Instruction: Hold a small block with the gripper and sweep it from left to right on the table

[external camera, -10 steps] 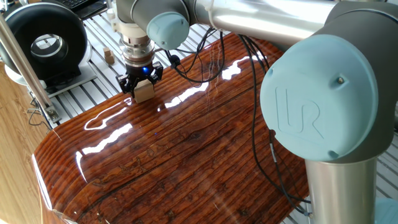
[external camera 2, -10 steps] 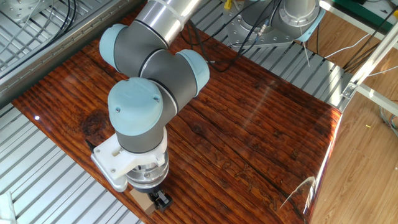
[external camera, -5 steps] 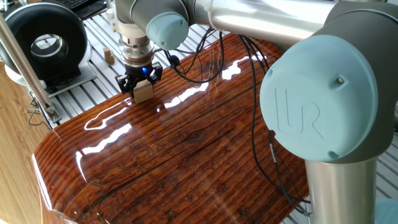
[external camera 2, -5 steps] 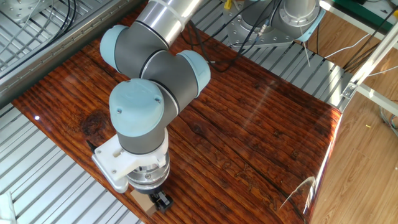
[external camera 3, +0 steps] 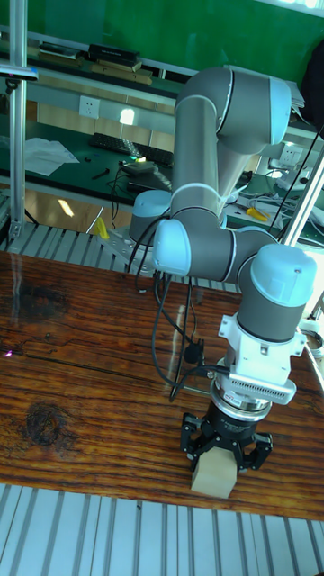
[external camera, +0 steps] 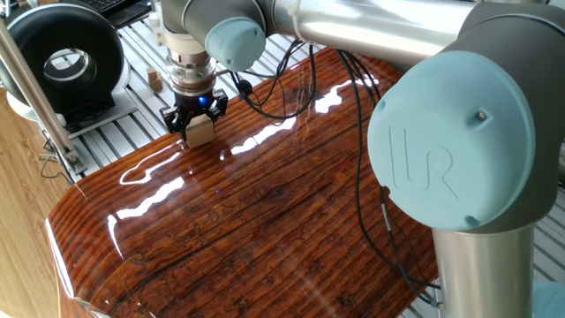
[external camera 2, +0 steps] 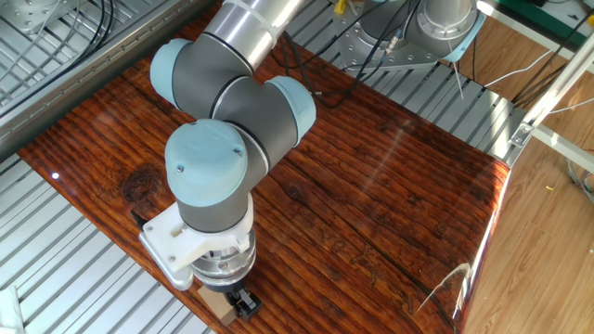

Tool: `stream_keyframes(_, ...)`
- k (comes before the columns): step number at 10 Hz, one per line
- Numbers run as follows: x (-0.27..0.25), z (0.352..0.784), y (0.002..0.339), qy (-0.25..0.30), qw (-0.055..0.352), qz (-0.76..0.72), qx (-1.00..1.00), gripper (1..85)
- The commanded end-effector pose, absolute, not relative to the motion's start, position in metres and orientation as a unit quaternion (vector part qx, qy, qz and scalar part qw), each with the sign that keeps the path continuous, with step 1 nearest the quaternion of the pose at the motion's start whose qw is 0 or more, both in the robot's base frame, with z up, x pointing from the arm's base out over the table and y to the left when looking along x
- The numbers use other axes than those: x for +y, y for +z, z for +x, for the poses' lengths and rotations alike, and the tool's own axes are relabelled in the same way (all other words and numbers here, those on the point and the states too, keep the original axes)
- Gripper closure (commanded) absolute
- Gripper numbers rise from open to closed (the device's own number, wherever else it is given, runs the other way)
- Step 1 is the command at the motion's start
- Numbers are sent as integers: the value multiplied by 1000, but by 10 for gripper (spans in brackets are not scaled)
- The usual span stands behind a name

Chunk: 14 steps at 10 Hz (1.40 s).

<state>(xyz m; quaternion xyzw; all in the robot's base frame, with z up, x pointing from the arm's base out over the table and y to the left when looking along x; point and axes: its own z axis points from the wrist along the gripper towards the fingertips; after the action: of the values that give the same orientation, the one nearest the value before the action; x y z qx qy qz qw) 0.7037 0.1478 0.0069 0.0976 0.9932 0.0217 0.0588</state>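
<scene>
Black two-finger gripper clamped on light-tan wooden cube – at glossy reddish-brown board's edge, near slatted aluminium. Risk: cube dragging off the edge, twisting loose.

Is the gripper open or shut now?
Shut: the gripper has its black fingers against both sides of the block.

joint cap: embossed "UR" logo, pale blue, on big arm joint, one fixed view
other text: none readable in the remaining views
</scene>
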Motion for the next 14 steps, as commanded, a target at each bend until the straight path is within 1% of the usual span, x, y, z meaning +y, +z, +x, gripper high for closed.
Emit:
stream_keyframes(1,155,706,7,21,59,108,992,847)
stream_keyframes(14,164,706,7,25,58,117,991,847)
